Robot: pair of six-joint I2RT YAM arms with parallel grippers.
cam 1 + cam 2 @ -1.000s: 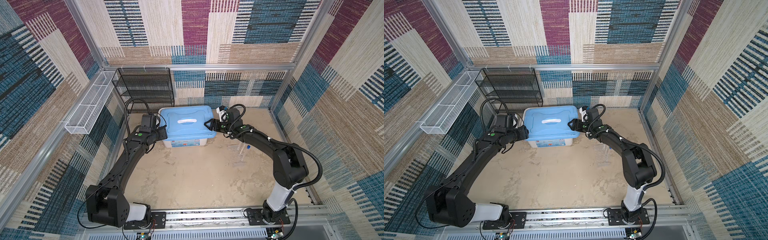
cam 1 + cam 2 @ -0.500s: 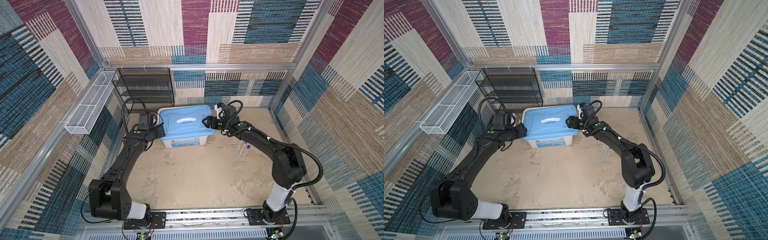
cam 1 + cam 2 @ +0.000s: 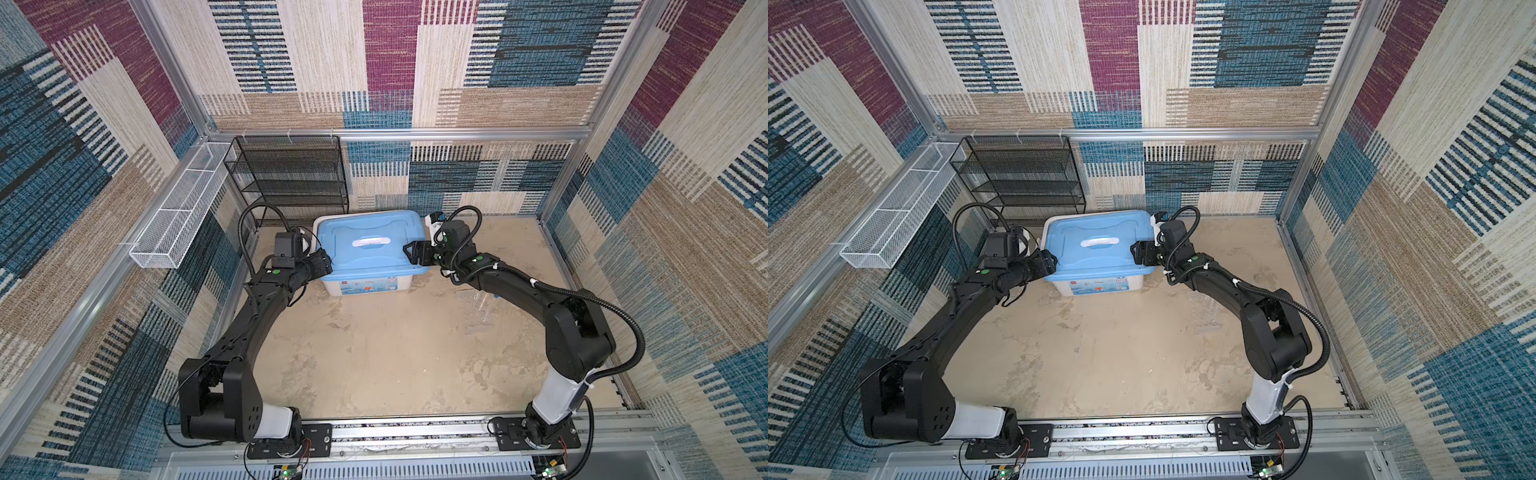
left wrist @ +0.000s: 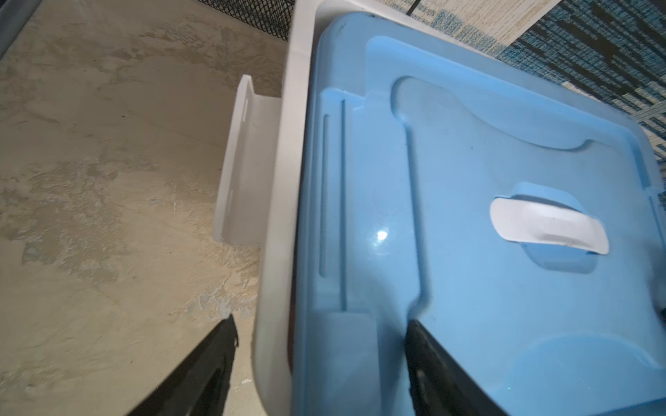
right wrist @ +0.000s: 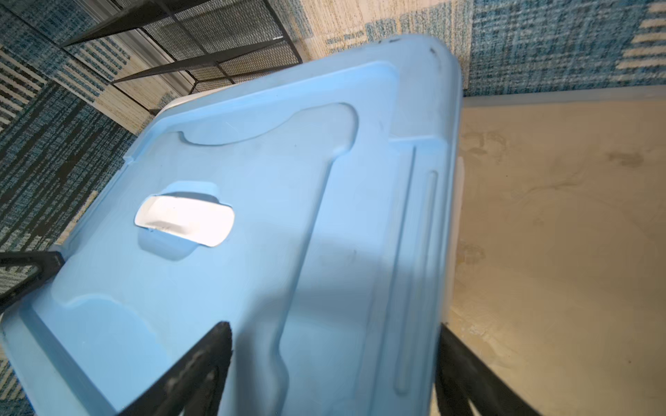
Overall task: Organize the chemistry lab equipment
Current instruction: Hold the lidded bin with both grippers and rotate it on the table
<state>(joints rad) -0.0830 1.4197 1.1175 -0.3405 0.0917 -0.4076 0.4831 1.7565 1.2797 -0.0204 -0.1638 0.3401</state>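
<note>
Clear tubes (image 3: 481,309) lie faint on the floor beside my right forearm in both top views (image 3: 1209,318), one with a blue cap (image 3: 496,296). The other lab equipment is out of view. My left gripper (image 3: 326,266) (image 4: 320,324) is open astride the left end of the blue lid (image 4: 468,216), one finger over the floor and one over the lid. At the lid's right end my right gripper (image 3: 411,251) (image 5: 333,327) also stands open, straddling the edge. Neither holds anything.
The large white bin (image 3: 365,286) with the blue lid (image 3: 370,245) stands at the back middle; a white latch flap (image 4: 245,162) hangs open on its left side. Behind it stands a black mesh shelf (image 3: 291,174), and a white wire basket (image 3: 183,212) hangs on the left wall.
Both grippers have opened a little wider. The right gripper has stayed at the lid's right end; the left one has stayed near the lid's left end.
</note>
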